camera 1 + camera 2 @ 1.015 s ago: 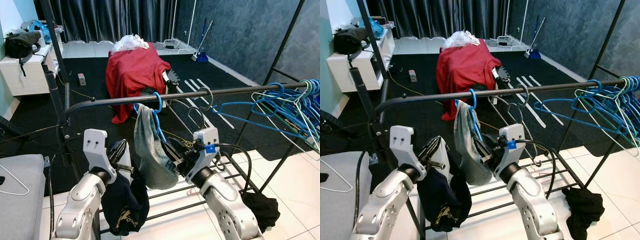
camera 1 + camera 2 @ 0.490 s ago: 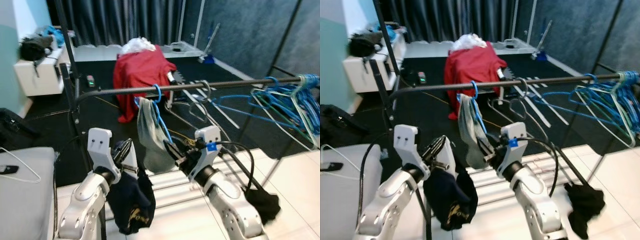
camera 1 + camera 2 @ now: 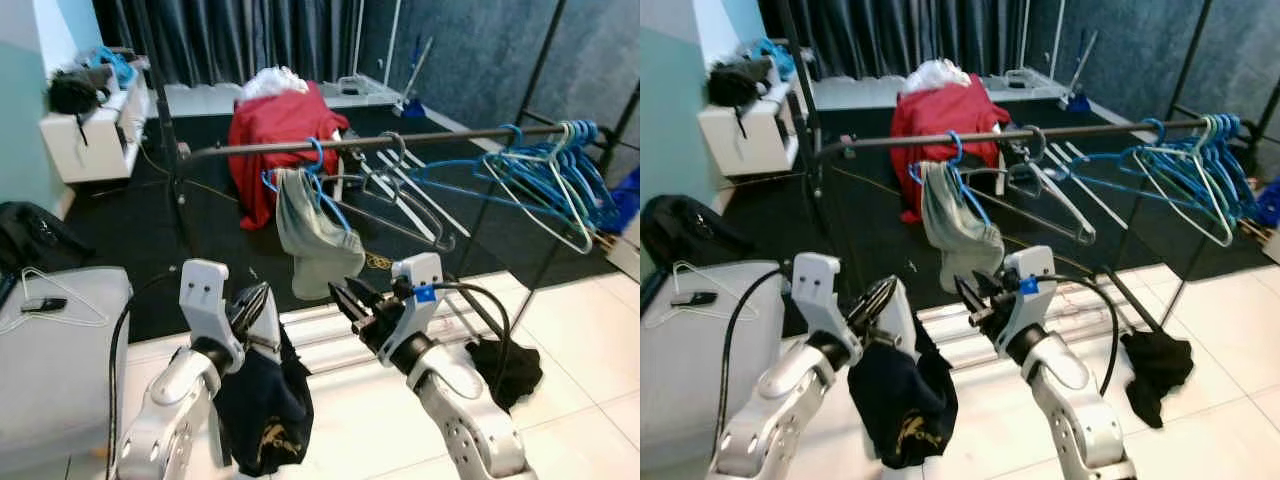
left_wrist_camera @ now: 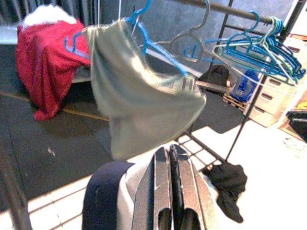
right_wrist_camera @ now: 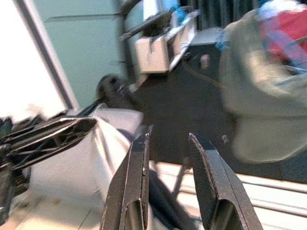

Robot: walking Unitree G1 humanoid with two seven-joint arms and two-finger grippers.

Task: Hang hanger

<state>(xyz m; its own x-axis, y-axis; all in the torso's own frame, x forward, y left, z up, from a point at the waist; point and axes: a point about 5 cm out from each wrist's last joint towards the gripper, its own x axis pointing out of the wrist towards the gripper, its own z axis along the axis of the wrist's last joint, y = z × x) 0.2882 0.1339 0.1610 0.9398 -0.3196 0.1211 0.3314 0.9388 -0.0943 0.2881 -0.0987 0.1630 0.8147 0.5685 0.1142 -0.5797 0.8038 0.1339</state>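
- Since a second ago my view has pulled back from the rail [image 3: 300, 147]; the right gripper [image 3: 345, 300], near the blue hanger [image 3: 318, 192] then, now sits below and clear of it.
- Nearest me, the left gripper [image 4: 169, 184] has jaws pressed together on dark and white clothing [image 3: 258, 400].
- Right jaws stand apart, empty.
- Beyond, the blue hanger carries a grey-green garment [image 3: 312, 240] on the rail.
- Empty hangers [image 3: 545, 170] crowd the rail's right end.
- Farthest: red cloth [image 3: 280, 130].
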